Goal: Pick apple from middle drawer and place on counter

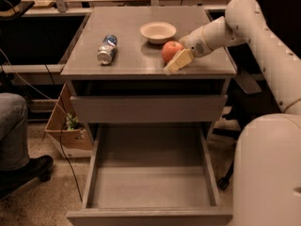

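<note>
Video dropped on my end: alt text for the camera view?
The apple rests on the counter at the claw, with a cream bowl behind and a can lying to the left. Below, the middle drawer stands open, nothing visible inside.

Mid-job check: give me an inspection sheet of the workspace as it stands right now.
Surface: counter, flat grey cabinet top.
Job's things: apple sits on the counter, right front; middle drawer pulled open, nothing seen inside.
Clutter: cream bowl behind the apple; can lying on its side, left.
Grippers: gripper low at the apple's front right; grip cannot be judged.
Cables: thin dark cable hanging left of the cabinet.
Surroundings: cardboard box on the floor; person's leg at far left.
</note>
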Action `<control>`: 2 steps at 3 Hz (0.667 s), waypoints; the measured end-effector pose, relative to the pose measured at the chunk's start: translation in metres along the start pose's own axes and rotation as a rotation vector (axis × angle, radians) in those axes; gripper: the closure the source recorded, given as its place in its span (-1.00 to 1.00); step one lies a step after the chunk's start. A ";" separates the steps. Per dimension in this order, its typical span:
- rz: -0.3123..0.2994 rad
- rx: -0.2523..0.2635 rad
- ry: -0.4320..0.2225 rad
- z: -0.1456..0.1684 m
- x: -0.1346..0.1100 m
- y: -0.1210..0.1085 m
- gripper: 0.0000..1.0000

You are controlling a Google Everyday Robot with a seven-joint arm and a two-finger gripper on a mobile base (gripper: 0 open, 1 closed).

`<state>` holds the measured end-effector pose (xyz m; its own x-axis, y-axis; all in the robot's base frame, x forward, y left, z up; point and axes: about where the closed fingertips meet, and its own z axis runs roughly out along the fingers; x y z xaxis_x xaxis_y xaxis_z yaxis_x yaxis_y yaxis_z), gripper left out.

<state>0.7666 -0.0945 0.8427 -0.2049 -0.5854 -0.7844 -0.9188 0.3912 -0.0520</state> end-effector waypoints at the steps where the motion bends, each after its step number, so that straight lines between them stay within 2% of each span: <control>1: 0.000 0.030 -0.092 -0.056 0.011 0.004 -1.00; 2: -0.057 0.085 -0.224 -0.133 0.007 0.027 -1.00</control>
<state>0.6955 -0.1829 0.9182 -0.0652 -0.4396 -0.8958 -0.8930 0.4262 -0.1442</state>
